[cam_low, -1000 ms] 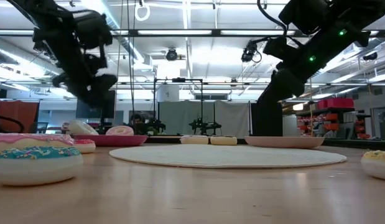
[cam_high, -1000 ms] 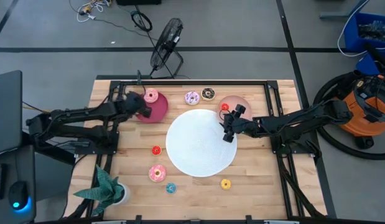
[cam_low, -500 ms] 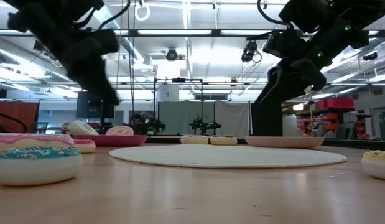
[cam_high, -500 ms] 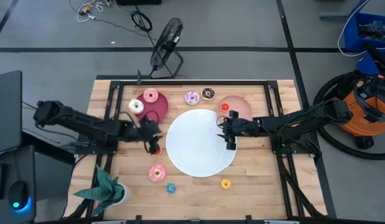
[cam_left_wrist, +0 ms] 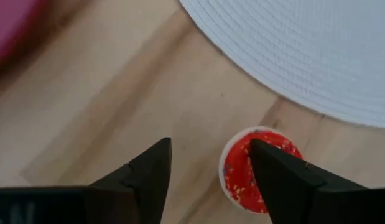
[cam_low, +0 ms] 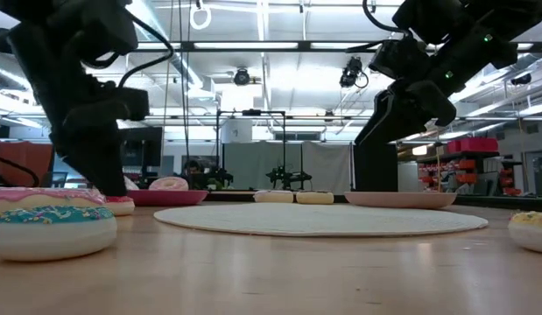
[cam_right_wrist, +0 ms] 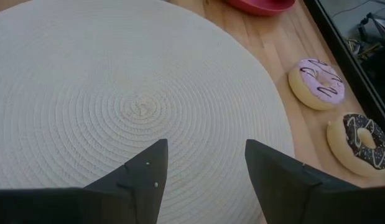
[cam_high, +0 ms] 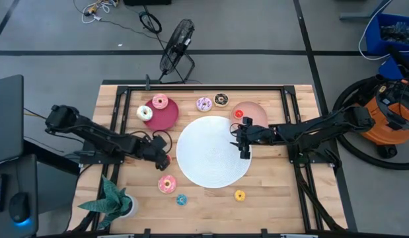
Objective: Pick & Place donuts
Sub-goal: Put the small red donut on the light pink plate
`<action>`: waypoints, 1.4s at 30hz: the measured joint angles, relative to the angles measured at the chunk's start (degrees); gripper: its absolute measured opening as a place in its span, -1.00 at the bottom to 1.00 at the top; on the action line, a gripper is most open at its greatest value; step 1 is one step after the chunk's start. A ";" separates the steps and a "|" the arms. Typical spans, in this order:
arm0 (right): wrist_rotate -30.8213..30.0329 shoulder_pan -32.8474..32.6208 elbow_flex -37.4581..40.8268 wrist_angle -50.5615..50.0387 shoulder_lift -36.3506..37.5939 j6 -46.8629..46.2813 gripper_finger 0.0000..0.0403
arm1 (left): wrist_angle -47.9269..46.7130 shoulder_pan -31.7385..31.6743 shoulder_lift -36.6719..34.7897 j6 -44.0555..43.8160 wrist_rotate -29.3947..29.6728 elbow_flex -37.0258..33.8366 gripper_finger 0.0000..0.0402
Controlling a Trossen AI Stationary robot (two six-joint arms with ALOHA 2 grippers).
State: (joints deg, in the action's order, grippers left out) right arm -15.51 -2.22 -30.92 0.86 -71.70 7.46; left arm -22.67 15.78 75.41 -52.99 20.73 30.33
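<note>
My left gripper (cam_high: 162, 156) is open and low over the table left of the white disc (cam_high: 211, 158). In the left wrist view (cam_left_wrist: 208, 158) one finger stands over a tiny red donut (cam_left_wrist: 239, 175), which lies flat on the wood. My right gripper (cam_high: 244, 147) hovers open above the disc's right part (cam_right_wrist: 136, 106). A white donut (cam_high: 145, 112) and a pink donut (cam_high: 160, 101) lie on the crimson plate (cam_high: 166, 118). The purple donut (cam_high: 203, 104) and chocolate donut (cam_high: 221, 100) lie on the wood at the far side. Another red donut (cam_high: 238, 114) sits on the salmon plate (cam_high: 254, 114). My left gripper comes from above with its fingers pointing down. One finger (cam_left_wrist: 273, 177) covers the red donut's edge (cam_left_wrist: 232, 155) and the other stands on bare wood beside it. I cannot tell whether the finger touches the donut.
A pink donut (cam_high: 166, 184), a blue one (cam_high: 182, 199) and a yellow one (cam_high: 239, 195) lie on the wood near the table's near edge. A green toy plant (cam_high: 115, 198) stands at the near left corner. A black frame (cam_high: 204, 86) rims the table.
My left gripper left the crimson plate, which uncovered the white donut there. It swung toward the table's near edge and came down over the tiny red donut. My right gripper shifted a little toward the near edge over the disc.
</note>
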 joint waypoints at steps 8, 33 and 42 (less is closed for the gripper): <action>0.00 0.00 0.00 -0.04 0.00 0.00 0.11 | -0.02 0.99 0.29 1.60 -2.46 0.04 -0.21; 8.95 -0.02 0.00 8.30 -1.45 0.24 0.11 | 25.06 -3.26 0.73 23.56 3.87 -0.04 -0.98; 10.45 0.29 -0.02 29.93 -11.63 -5.88 0.11 | 55.98 -6.28 9.57 42.69 11.64 0.00 -0.99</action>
State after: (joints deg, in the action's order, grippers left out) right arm -5.06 -1.93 -30.94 30.79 -83.33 1.58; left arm 33.31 9.50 84.98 -10.30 32.37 30.33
